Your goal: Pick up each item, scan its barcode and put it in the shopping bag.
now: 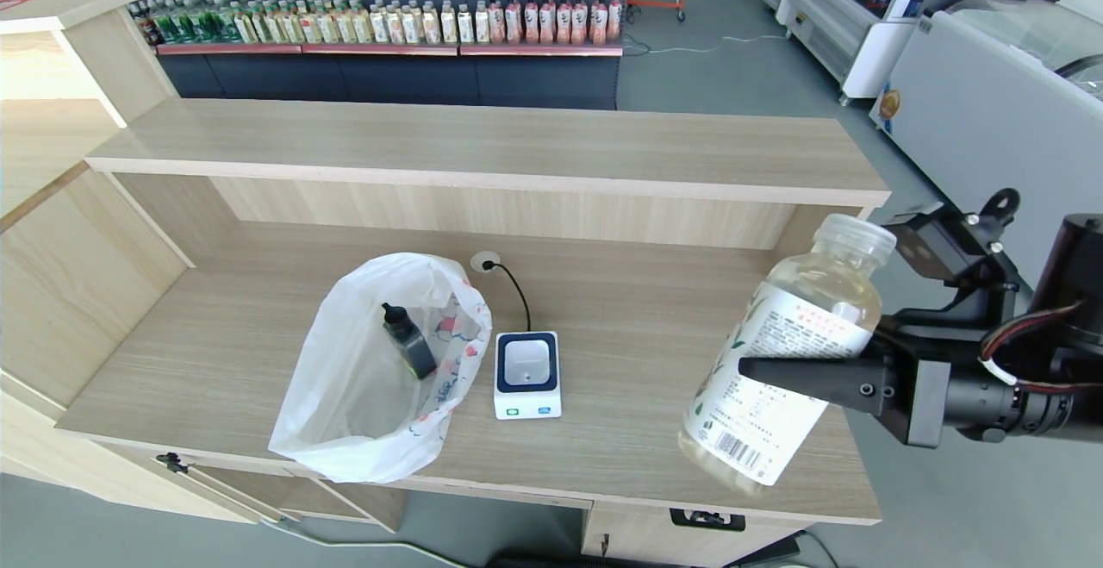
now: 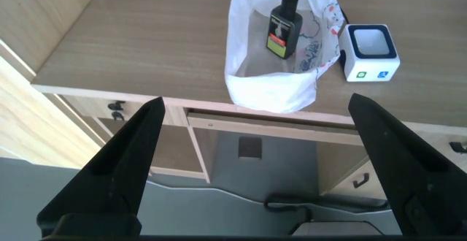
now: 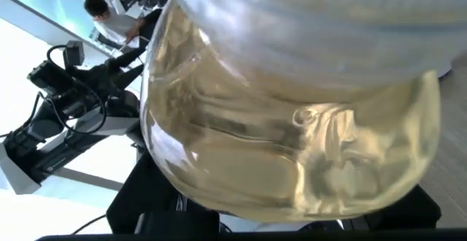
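Our right claw (image 1: 814, 327) grips the bottle (image 1: 767, 417); we'd aim its barcode (image 1: 739, 447) at the scanner (image 1: 527, 370) (left claw (image 2: 255, 102) hangs open).

Camera layout
Head looks down on pale wooden counter (image 1: 620, 318); left wrist shares it from nearside; right wrist hugs clear bottle (image 3: 292, 124).

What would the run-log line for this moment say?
right claw: shut on bottle, tilted, right of scanner | left claw: open | bag: holds dark dispenser
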Controlling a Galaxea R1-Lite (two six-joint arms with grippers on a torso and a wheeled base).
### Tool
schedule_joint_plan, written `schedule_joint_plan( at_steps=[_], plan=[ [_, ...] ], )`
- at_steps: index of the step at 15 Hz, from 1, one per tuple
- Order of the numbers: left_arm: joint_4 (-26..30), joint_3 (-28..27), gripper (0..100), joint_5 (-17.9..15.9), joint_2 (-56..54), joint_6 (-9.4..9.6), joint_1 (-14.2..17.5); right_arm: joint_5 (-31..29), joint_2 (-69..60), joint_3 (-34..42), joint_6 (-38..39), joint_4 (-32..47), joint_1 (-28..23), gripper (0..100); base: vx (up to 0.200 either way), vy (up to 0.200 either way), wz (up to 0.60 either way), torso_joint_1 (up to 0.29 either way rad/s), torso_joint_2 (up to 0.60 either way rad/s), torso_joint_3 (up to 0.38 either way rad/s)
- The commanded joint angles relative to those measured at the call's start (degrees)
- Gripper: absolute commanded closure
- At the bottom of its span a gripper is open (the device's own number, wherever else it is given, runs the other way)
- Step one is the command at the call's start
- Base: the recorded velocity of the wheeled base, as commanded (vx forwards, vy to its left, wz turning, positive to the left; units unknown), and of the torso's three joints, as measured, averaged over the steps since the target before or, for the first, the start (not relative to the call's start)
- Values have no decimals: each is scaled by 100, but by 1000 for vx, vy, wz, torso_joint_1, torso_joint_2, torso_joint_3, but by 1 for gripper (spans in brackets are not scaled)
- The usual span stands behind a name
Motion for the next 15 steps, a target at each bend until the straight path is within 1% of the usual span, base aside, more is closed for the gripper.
schedule_joint_plan(
  at_steps=[1, 4, 7, 15],
  plan=[
    [-1, 1, 0, 0, -2, 2, 2, -6, -68, 19, -1, 123, 262, 100, 0, 0, 0, 0, 0, 0],
    [-1, 1, 0, 0, -2, -7, 2, -6, -24, 115, -1, 140, 298, 100, 0, 0, 0, 0, 0, 0],
    [-1, 1, 0, 0, -2, 2, 2, -6, -7, 124, -1, 140, 438, 100, 0, 0, 0, 0, 0, 0],
    [-1, 1, 0, 0, -2, 2, 2, -6, 37, 168, -1, 140, 456, 100, 0, 0, 0, 0, 0, 0]
  ],
)
